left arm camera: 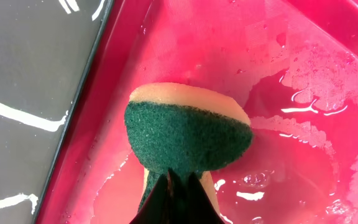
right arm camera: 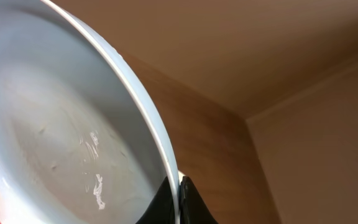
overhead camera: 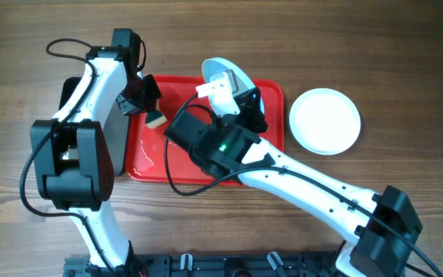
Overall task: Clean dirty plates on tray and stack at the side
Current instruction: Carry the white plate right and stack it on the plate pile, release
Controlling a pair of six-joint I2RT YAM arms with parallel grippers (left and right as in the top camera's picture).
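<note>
- While the right gripper (right arm camera: pixel 178 200) pinches one plate (right arm camera: pixel 55 124) by its rim, that plate hangs tilted over the red tray (overhead camera: pixel 148 158) at its far edge.
- The left gripper (left arm camera: pixel 178 193) clamps a green-and-yellow sponge (left arm camera: pixel 188 134) above the tray's wet floor, left of the plate and apart from it.
- A second plate (overhead camera: pixel 325 121) lies flat on the table (overhead camera: pixel 406 61), right of the tray.
- A black tray (left arm camera: pixel 30 74) sits beside the tray's left side.

Bright, even light; glare on wet tray (left arm camera: pixel 303 112).
</note>
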